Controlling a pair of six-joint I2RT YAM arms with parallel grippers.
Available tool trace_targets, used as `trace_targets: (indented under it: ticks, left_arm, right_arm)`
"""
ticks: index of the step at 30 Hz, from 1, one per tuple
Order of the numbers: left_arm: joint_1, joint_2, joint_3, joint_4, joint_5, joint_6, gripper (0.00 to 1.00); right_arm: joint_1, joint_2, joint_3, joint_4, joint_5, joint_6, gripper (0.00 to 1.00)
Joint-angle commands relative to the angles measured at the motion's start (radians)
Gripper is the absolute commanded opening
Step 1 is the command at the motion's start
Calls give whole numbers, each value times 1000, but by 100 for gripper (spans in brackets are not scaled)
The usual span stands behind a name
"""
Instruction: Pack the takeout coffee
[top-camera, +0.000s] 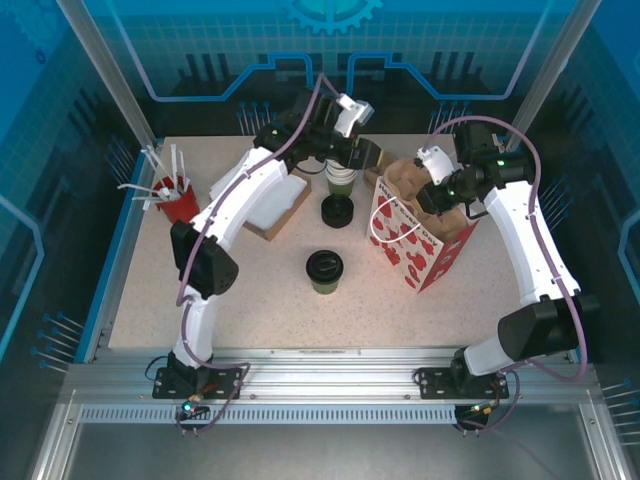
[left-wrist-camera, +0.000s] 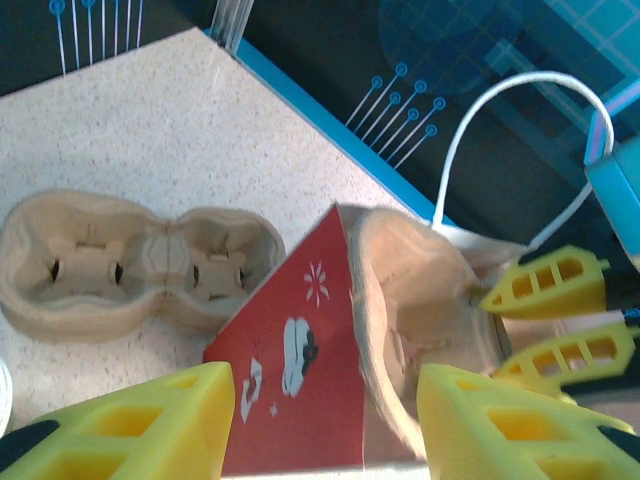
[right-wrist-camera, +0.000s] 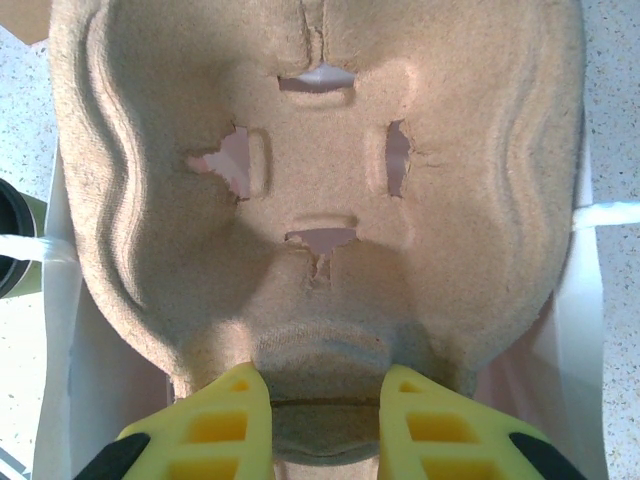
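Observation:
The takeout coffee (top-camera: 324, 270), a short green cup with a black lid, stands alone on the table in front of the arms. To its right stands the red gift bag (top-camera: 415, 238) with white handles. My right gripper (right-wrist-camera: 325, 420) is shut on the middle ridge of a pulp cup carrier (right-wrist-camera: 320, 150) that sits in the bag's mouth. My left gripper (left-wrist-camera: 320, 430) hovers at the bag's back corner. It is open, and the red bag wall (left-wrist-camera: 310, 390) lies beyond its fingers without touching them.
A second pulp carrier (left-wrist-camera: 130, 265) lies on the table behind the bag. A stack of lidless green cups (top-camera: 340, 178) and a stack of black lids (top-camera: 337, 211) stand at the back centre. A cardboard tray of napkins (top-camera: 275, 205) and a red cup of stirrers (top-camera: 175, 198) are at the left.

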Motion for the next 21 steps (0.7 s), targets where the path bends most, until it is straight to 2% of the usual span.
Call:
trace_targets:
  ticks: [1, 7, 16, 21]
  left_arm:
    - [8, -97, -102, 47, 34, -29, 53]
    - [7, -168, -246, 94, 91, -17, 56]
    - [3, -96, -211, 71, 140, -27, 47]
    - [-2, -78, -202, 67, 154, -23, 47]
  right_arm:
    - [17, -18, -1, -25, 6, 15, 20]
    - [18, -20, -4, -19, 3, 17, 19]
    - [22, -25, -7, -18, 5, 19, 19]
    - [23, -28, -8, -17, 11, 19, 19]
